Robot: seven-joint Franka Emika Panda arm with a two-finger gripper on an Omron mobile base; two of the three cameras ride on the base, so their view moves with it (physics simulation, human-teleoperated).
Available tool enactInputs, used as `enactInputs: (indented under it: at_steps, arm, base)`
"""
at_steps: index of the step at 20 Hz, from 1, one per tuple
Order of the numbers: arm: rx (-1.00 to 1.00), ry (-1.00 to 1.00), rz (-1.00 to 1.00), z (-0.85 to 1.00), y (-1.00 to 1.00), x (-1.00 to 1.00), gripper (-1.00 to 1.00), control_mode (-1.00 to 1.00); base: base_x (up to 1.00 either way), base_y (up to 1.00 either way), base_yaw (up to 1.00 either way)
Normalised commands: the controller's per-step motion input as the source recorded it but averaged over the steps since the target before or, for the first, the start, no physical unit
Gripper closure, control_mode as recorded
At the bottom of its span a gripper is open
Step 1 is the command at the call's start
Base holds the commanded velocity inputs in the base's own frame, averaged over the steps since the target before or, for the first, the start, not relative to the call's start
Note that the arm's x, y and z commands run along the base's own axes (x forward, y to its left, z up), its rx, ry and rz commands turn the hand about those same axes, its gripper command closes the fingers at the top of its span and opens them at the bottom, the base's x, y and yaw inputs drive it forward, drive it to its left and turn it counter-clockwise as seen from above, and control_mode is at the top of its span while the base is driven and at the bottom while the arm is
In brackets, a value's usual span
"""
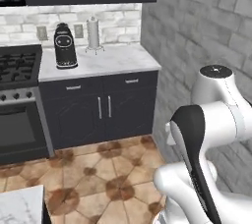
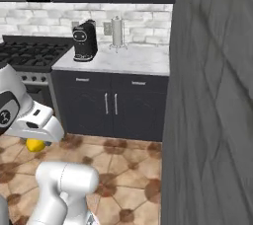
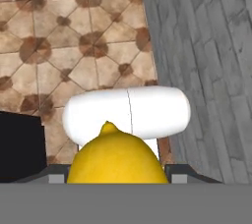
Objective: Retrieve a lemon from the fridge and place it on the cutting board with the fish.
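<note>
We carry the lemon (image 3: 117,155) pinched in our end effector (image 3: 117,176), its nippled tip pointing out over the patterned tile floor (image 3: 74,46) in the hand view; from the right base view the lemon peeks out yellow beneath the folded white arm, low above the tiles and well apart from the marble counter (image 2: 129,59) where a black coffee maker (image 2: 84,40) and a paper towel holder (image 2: 117,33) stand. Neither cutting board nor fish appears ahead of us, so we judge the trip is far from over. The risk, as we see it, is the round, smooth fruit slipping from its two-point grip if the arm swings or the base turns sharply, then rolling away across the floor. The grey brick wall (image 2: 212,100) close on our right could also clip the arm or hand as we turn.
</note>
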Motion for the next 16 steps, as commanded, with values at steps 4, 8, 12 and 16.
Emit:
enactInputs:
  at_steps: [4, 8, 12, 16]
  arm:
    - [0.0, 0.0, 0.0, 0.0, 0.0, 0.0, 1.0, 1.0]
    - [0.0, 0.0, 0.0, 0.0, 0.0, 0.0, 1.0, 1.0]
    - [0.0, 0.0, 0.0, 0.0, 0.0, 0.0, 1.0, 1.0]
    - [0.0, 0.0, 0.0, 0.0, 0.0, 0.0, 1.0, 1.0]
  base:
    - [1.0, 0.0, 0.29]
    - [1.0, 0.01, 0.4]
    - [1.0, 0.0, 0.52]
    - [0.9, 0.0, 0.58]
